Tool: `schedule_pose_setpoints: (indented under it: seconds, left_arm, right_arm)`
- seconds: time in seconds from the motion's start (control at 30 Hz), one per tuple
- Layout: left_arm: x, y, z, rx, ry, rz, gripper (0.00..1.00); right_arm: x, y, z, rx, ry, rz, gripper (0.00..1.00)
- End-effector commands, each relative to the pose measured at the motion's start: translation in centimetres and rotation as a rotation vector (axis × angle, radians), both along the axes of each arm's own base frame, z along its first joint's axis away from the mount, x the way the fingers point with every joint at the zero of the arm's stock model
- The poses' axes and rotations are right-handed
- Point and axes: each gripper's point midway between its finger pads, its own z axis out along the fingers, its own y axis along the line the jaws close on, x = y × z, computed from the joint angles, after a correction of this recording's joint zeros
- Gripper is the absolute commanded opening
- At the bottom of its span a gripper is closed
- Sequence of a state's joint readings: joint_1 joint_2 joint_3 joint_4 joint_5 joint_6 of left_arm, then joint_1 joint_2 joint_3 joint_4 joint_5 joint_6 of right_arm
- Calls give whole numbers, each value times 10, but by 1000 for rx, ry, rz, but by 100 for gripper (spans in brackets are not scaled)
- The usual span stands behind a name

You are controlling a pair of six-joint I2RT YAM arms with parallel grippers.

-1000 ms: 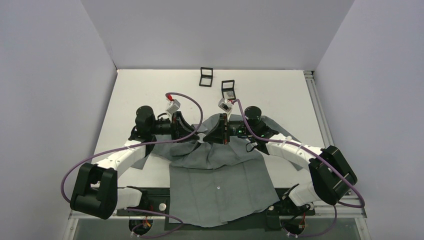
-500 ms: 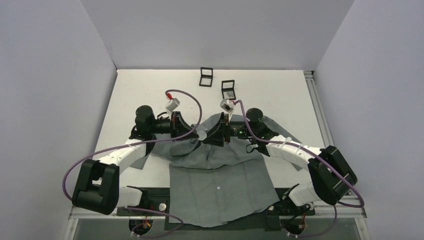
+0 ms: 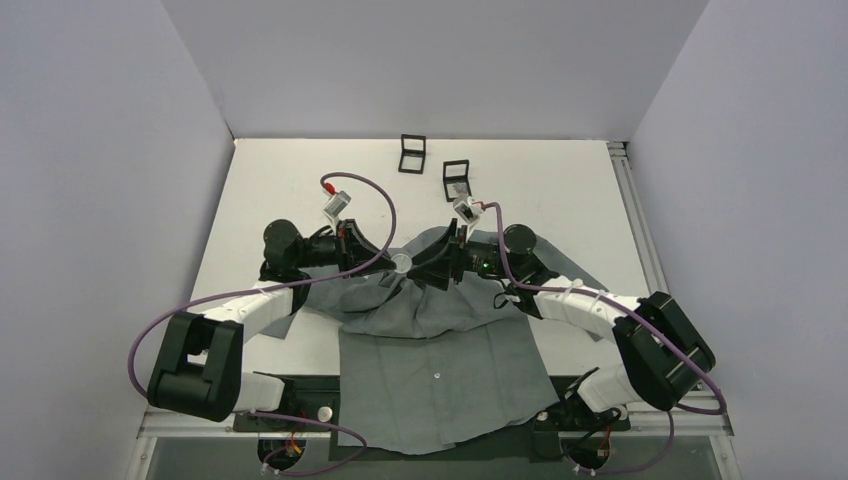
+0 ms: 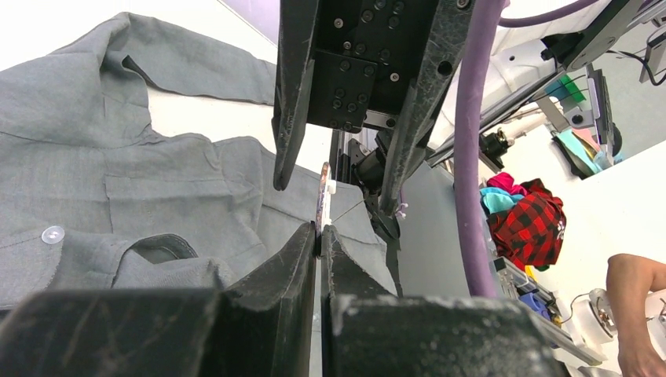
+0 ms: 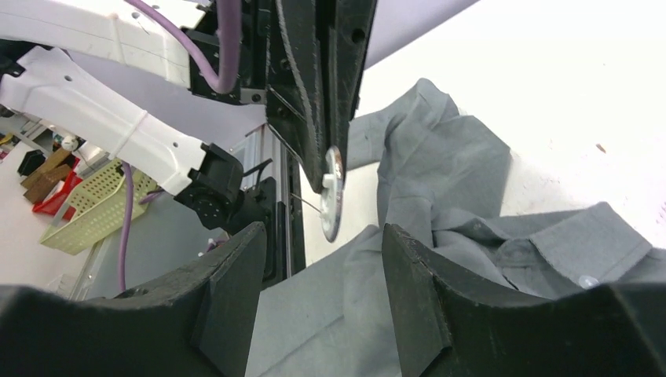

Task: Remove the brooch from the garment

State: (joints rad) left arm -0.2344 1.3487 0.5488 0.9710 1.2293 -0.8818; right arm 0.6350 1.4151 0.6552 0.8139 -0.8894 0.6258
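Nearest the viewer, the two arm bases sit at the front edge of a white bench (image 3: pixel 300 180). The hem of the garment (image 3: pixel 440 400), a grey collared button-up shirt, hangs slightly over that edge between them. The shirt lies front side up, with a small white button (image 3: pixel 438 376) on its placket. Its upper half is bunched into folds, and its sleeves spread out to either side under the arms.

Further in, both arms reach inward and meet above the shirt's collar area. The left tool (image 4: pixel 320 232) has its fingers pressed together, pinching the rim of the brooch (image 5: pixel 333 192). In the left wrist view the brooch is seen edge-on as a thin sliver rising from the fingertips. In the right wrist view it is a small round disc showing a pale, silvery face with a small stud at the centre, and a thin pin sticks out from it. It is held up clear of the cloth, with the collar and folds lying below it.

The right tool (image 5: pixel 320 239) faces the left one with its fingers spread wide, one on each side of the disc and not touching it.

Beyond the tools, toward the far wall, two small square black boxes stand open on the bench, one (image 3: pixel 456 178) just behind the right wrist and the other (image 3: pixel 412 154) a little farther back. Any marking on them is too small to read.
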Motion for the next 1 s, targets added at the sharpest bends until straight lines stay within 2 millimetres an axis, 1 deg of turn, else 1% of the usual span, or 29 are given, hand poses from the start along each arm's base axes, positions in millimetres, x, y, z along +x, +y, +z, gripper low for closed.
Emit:
schedule_pose_setpoints:
  seconds: [0.0, 0.13, 0.33, 0.43, 0.57, 0.63, 0.7, 0.83, 0.97]
  left_arm:
    - [-4, -1, 16, -30, -79, 9, 0]
    - [-6, -1, 17, -32, -87, 6, 0]
    - [-8, -3, 18, -34, -98, -3, 0]
    - [-11, -4, 18, -34, -106, -11, 0]
    - [-13, -5, 18, -33, -118, -16, 0]
    - [-15, -6, 19, -33, -129, -20, 0]
    - [-16, -6, 20, -33, -141, -21, 0]
    - [-17, -6, 20, -32, -149, -24, 0]
    - [-17, -7, 20, -33, -164, -23, 0]
  right_arm:
    - [-4, 7, 37, 109, -108, 10, 52]
    - [-6, 11, 36, 104, -105, 21, 52]
    - [-2, 16, 23, 52, -113, 13, 52]
    - [0, 16, 24, 52, -117, 5, 50]
    - [2, 17, 26, 61, -117, 3, 42]
    - [3, 17, 28, 72, -107, 1, 36]
    - [4, 17, 29, 78, -103, -2, 28]
    - [6, 18, 28, 78, -96, -2, 18]
    - [7, 18, 29, 91, -73, -4, 16]
